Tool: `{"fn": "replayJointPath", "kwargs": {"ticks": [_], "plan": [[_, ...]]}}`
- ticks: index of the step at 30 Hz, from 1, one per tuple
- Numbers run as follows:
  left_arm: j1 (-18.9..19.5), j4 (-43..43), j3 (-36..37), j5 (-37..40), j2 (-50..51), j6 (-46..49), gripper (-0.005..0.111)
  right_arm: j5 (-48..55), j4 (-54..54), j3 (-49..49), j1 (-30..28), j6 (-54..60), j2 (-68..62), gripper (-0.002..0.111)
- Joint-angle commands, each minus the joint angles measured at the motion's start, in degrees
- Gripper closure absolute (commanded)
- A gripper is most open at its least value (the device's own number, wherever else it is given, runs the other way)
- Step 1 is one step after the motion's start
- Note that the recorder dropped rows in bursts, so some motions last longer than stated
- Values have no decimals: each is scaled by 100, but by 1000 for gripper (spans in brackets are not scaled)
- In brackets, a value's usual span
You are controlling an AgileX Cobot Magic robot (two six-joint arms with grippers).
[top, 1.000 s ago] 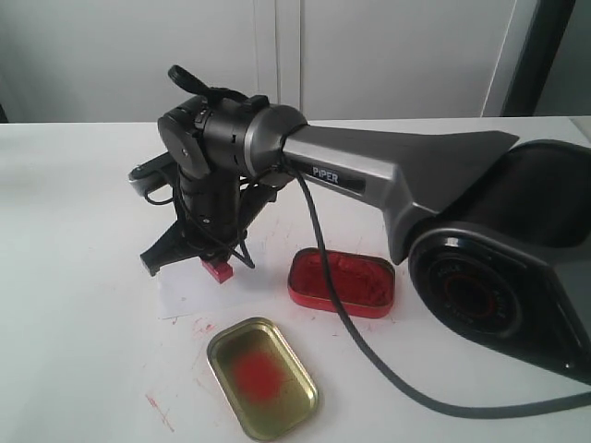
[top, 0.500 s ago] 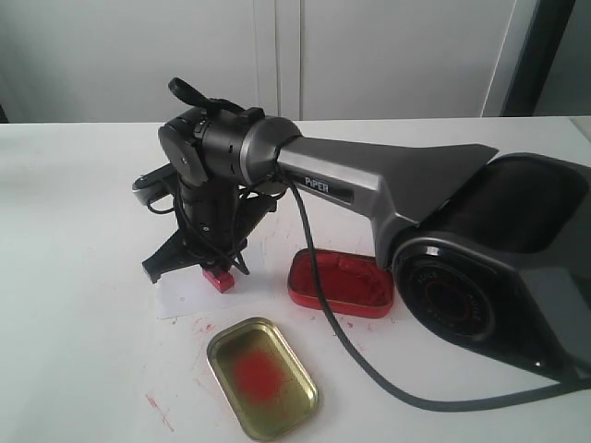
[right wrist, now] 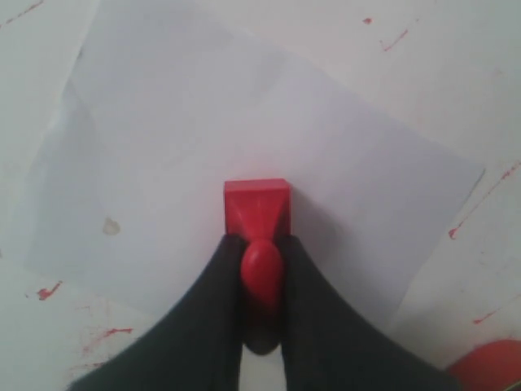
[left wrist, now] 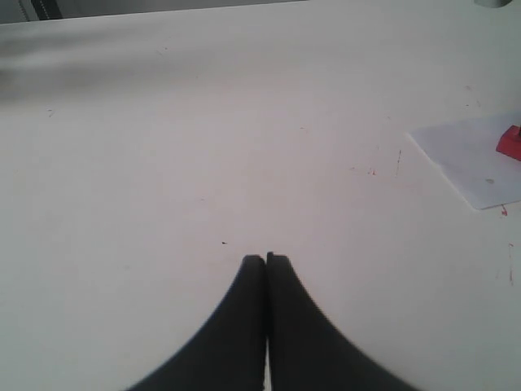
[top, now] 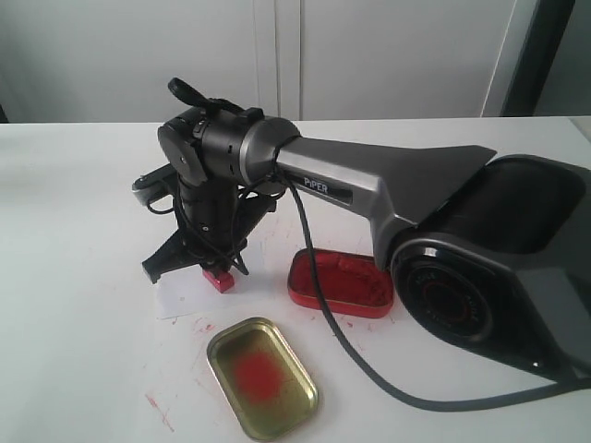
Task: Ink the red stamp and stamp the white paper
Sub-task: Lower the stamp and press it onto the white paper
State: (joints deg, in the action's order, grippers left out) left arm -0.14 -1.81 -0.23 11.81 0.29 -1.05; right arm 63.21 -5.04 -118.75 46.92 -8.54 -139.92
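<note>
On the white paper (right wrist: 244, 106): the red stamp (right wrist: 257, 204), upright, square base resting on the sheet. Right gripper (right wrist: 261, 244) fingers closed narrowly on its knobbed handle. Left gripper (left wrist: 266, 259) fingers pressed together, holding nothing, above bare table (left wrist: 163, 163) near the paper. Red tin (top: 340, 281) near the paper.

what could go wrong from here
The white paper lies loose, nothing holding it; it may stick to the red stamp on lift-off and smear. The right jaws pinch only the stamp's narrow handle, so it might tilt. The arm's cable hangs by the open red tin and could snag it.
</note>
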Motion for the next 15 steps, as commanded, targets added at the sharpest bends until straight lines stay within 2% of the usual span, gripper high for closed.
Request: {"fn": "replayJointPath", "kwargs": {"ticks": [1,15], "plan": [[5,-27,23,-13,-29,-1,107,132,121,207,13,0,-564,108],[5,-27,23,-13,-29,-1,107,-17,26,207,13,-68,1,108]]}}
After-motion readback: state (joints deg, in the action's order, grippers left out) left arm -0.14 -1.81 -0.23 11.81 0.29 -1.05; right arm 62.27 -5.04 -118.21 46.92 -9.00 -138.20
